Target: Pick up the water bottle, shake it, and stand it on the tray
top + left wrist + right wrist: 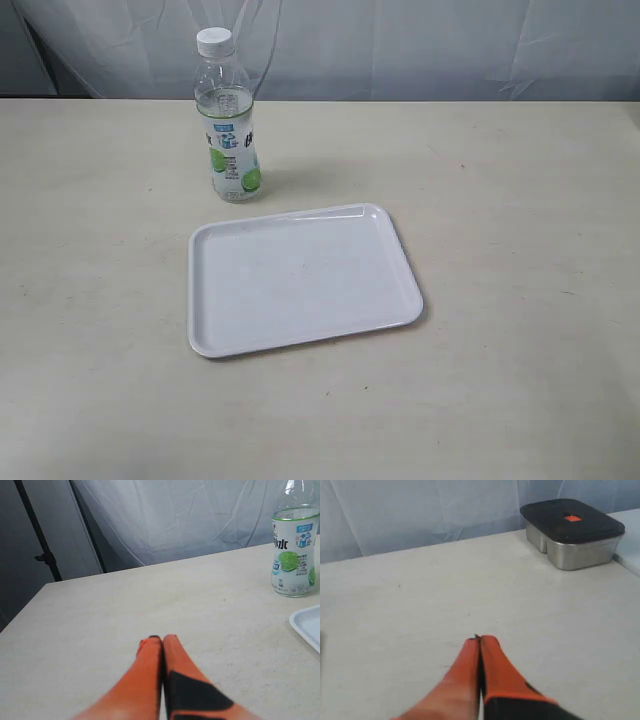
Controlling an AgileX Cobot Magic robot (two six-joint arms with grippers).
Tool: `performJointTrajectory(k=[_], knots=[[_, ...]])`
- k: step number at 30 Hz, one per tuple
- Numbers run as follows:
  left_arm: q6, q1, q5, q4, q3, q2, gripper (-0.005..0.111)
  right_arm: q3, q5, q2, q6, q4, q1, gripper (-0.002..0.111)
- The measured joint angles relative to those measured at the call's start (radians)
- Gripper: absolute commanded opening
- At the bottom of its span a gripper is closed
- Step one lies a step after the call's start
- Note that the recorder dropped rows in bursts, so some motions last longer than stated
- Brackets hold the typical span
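Observation:
The water bottle (228, 120) stands upright on the table behind the tray, clear with a white cap and a lime label; its lower part also shows in the left wrist view (295, 550). The white tray (300, 280) lies flat in the middle of the table, with nothing on it; one corner of the tray (307, 625) shows in the left wrist view. My left gripper (162, 639) is shut with nothing in it, high over bare table well short of the bottle. My right gripper (480, 640) is shut and holds nothing. Neither gripper appears in the exterior view.
A metal box with a black lid (572, 532) sits near the table's edge, far ahead of the right gripper. A white cloth backdrop (400, 45) hangs behind the table. A dark stand pole (42, 540) rises beyond the table's corner.

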Motion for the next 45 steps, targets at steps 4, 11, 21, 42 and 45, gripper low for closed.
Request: performJointTrajectory(k=[4,11,21,42,45], knots=[[0.0,0.0,0.0,0.0,0.0,0.0,0.0,0.0,-0.206,0.0,0.106,0.436,0.0,-0.001],[0.0,0.0,0.0,0.0,0.0,0.0,0.0,0.0,-0.285,0.0,0.137,1.108,0.0,-0.001],[0.0,0.0,0.0,0.0,0.0,0.0,0.0,0.0,-0.211,0.0,0.138,1.056,0.0,-0.001],[0.0,0.0,0.0,0.0,0.0,0.0,0.0,-0.063,-0.169,0.002,-0.12,0.967,0.0,-0.001],[0.0,0.0,0.0,0.0,0.0,0.0,0.0,-0.175,-0.256,0.045,-0.305,0.967,0.0,-0.001]])
